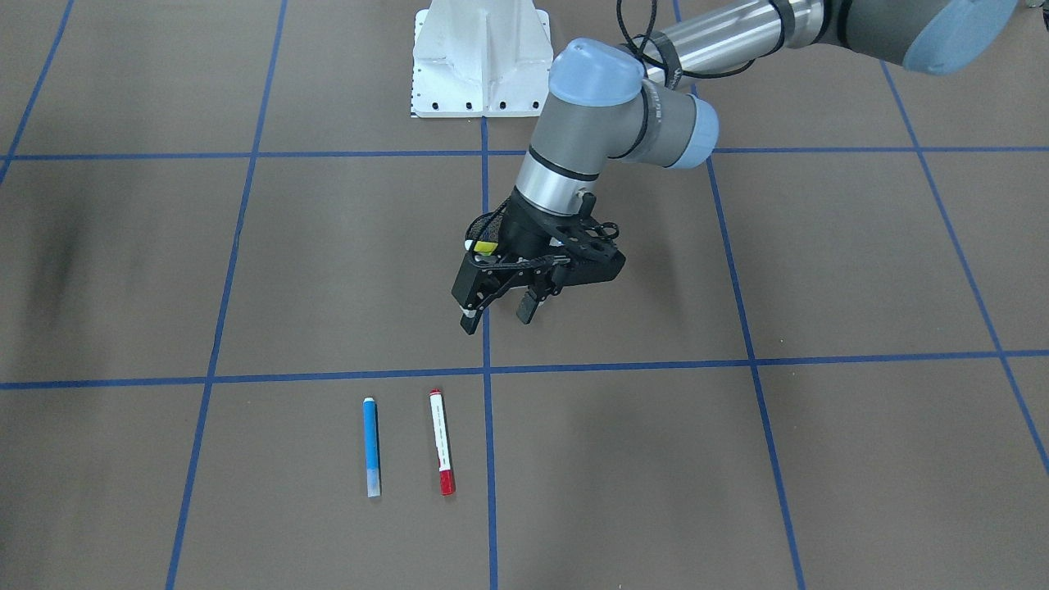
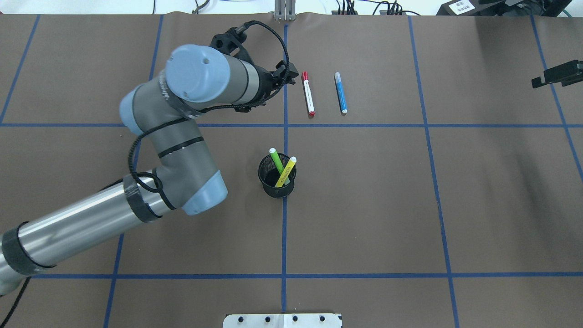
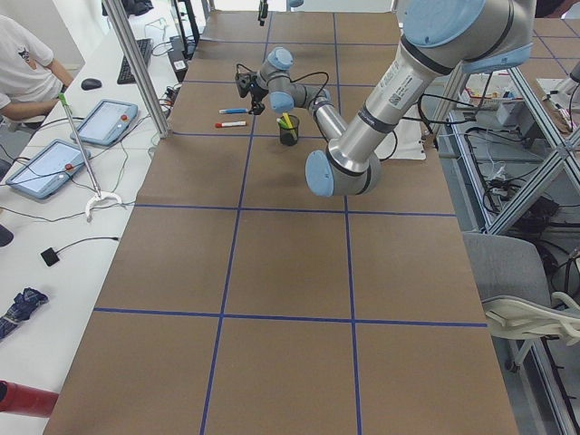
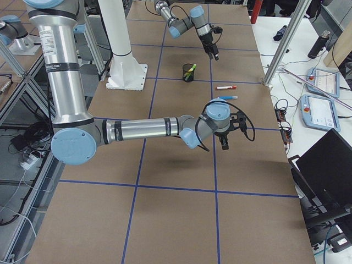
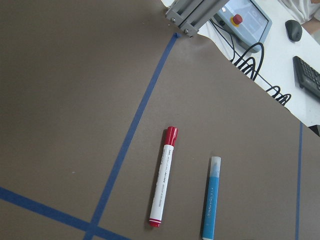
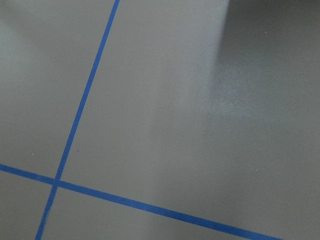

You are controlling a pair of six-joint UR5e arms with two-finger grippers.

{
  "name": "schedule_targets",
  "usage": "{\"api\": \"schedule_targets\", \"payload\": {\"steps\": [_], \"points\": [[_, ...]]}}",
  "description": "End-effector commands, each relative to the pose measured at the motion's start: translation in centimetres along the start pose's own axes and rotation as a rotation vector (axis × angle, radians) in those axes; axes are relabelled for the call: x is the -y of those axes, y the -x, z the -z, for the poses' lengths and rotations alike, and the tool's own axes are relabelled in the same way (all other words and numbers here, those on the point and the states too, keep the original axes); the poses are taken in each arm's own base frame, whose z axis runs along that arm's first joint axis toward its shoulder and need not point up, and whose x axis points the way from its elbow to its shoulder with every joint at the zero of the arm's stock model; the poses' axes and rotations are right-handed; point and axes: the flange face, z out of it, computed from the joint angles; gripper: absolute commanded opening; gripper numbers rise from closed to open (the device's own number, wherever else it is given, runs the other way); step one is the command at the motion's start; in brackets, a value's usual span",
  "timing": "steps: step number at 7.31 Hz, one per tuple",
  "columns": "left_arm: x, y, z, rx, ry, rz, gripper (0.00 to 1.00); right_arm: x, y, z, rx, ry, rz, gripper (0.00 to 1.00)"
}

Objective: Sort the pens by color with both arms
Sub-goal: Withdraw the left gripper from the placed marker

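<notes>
Halfway, by my reckoning. The blue pen (image 1: 372,447) and the white pen with a red cap (image 1: 442,442) lie flat and parallel on the brown worktop (image 1: 819,459). They are near each other but not touching, in the lower centre of the front-facing view.

The green pen (image 2: 276,160) and the yellow pen (image 2: 286,172) stand crossed in the black mesh cup (image 2: 273,189) at the centre of the overhead frame, well apart from the flat pair. I judge those two are left to place.

The left tool (image 1: 497,319) hangs at mid-frame in the front-facing view, just above the flat pens in the picture. Its jaws are wide with nothing between them. Its wrist camera has both flat pens in the lower middle of its frame.

The right tool (image 2: 558,75) is only a dark shape at the upper right edge of the overhead view, cut off by the frame. In the right-hand view I can tell it is wide and not carrying anything. Its own camera gives me bare worktop and blue tape lines (image 6: 80,115), no pen.

In the front-facing view the cup is mostly hidden behind the left tool, with a scrap of yellow showing. From overhead, the left wrist hides its jaws. The flat pair are probably in their final places, but nothing in the frames marks where each colour belongs.
</notes>
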Motion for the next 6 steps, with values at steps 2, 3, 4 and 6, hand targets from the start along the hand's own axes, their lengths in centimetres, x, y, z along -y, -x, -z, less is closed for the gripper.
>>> {"api": "schedule_targets", "payload": {"steps": [2, 3, 4, 6], "points": [[10.7, 9.7, 8.3, 0.054, 0.198, -0.082, 0.89, 4.1, 16.6, -5.3, 0.125, 0.076, -0.227, 1.0], [13.9, 12.6, 10.0, 0.071, 0.213, -0.097, 0.89, 4.4, 22.8, -6.6, 0.167, 0.111, -0.311, 1.0], [16.7, 16.2, 11.6, 0.091, 0.238, -0.125, 0.89, 4.1, 28.9, -8.2, 0.198, 0.139, -0.348, 1.0], [18.6, 20.7, 12.4, 0.117, 0.257, -0.181, 0.89, 3.4, 39.9, -10.2, 0.196, 0.192, -0.312, 1.0]]}}
